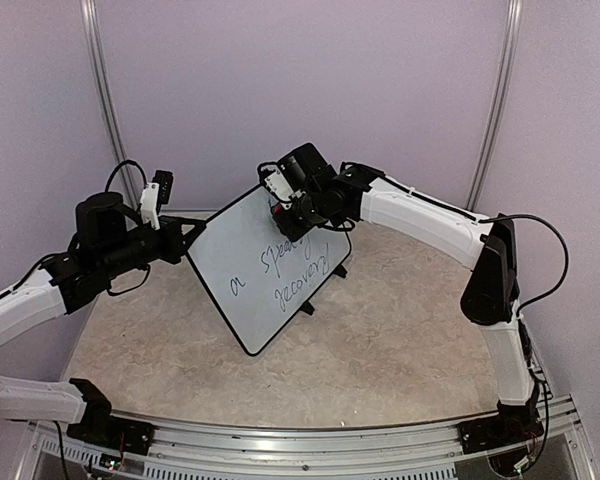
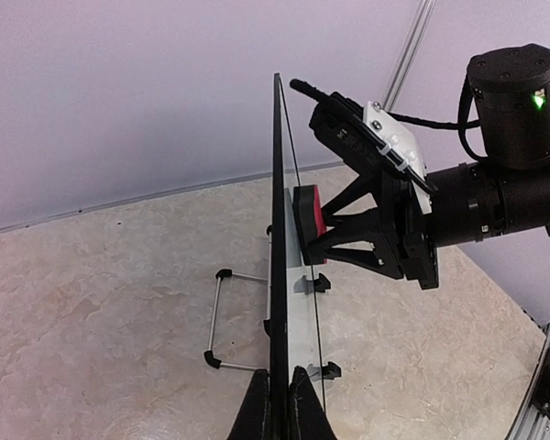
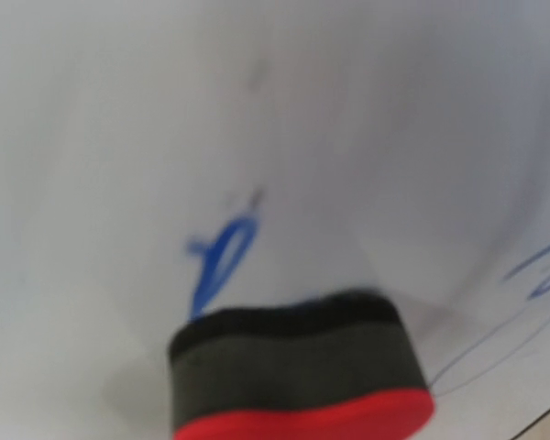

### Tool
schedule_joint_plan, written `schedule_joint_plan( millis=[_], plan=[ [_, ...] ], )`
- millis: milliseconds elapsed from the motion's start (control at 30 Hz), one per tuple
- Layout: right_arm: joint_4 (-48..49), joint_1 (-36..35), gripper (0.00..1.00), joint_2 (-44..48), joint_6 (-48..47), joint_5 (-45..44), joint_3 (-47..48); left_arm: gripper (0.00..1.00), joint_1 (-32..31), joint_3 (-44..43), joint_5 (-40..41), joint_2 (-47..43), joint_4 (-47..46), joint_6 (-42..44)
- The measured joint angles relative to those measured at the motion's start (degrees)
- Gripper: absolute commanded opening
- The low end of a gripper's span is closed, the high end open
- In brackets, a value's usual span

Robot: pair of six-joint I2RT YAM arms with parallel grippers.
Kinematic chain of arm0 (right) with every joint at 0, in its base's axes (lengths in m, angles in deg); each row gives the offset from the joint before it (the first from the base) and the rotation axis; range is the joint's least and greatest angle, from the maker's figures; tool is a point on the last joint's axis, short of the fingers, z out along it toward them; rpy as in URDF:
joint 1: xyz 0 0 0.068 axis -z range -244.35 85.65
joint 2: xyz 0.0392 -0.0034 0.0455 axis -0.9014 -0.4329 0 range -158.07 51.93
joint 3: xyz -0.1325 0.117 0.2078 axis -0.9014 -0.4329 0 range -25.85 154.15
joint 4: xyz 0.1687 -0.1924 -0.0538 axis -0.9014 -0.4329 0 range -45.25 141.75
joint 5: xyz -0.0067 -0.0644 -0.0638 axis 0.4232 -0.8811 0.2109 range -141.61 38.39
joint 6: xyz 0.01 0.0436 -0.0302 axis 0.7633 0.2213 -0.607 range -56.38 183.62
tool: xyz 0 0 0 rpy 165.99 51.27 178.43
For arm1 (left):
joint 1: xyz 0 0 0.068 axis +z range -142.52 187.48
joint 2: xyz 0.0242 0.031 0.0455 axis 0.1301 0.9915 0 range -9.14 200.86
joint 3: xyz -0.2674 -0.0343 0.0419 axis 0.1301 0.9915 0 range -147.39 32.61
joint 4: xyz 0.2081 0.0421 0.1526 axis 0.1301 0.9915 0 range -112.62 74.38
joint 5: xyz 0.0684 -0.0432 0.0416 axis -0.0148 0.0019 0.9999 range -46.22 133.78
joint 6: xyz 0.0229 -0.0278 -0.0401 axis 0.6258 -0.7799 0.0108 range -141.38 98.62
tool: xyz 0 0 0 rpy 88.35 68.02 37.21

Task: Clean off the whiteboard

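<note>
The whiteboard stands tilted up on the table, with dark handwriting across its middle. My left gripper is shut on its left edge; in the left wrist view the board shows edge-on, with that gripper clamping the black rim. My right gripper is shut on a red eraser, whose dark felt face presses against the board's upper part. In the right wrist view the eraser fills the bottom, just below a blue stroke on the whiteboard. The right fingers are hidden there.
A wire stand juts from the board's back and small black feet from its front. The beige stone-patterned tabletop lies underneath. An aluminium rail runs along the near edge, and lilac walls stand close behind.
</note>
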Motion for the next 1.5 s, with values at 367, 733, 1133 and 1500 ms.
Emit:
schedule_joint_plan(
  millis=[367,733,1133,1500],
  plan=[
    [-0.94,0.02,0.30,-1.36,-1.81,-0.22,4.42,0.00,-0.02,0.00,0.09,-0.04,0.00,0.07],
    [0.81,0.13,0.29,-0.92,-2.80,0.24,3.52,0.00,-0.02,0.00,0.17,-0.04,0.02,0.04],
    [4.68,0.11,0.30,0.33,-3.89,0.61,2.73,0.00,-0.04,0.00,-0.04,-0.04,-0.02,0.17],
    [1.03,-0.22,0.30,0.33,-2.23,0.13,2.71,0.00,-0.22,0.00,-0.39,-0.04,-0.17,0.37]
  ],
)
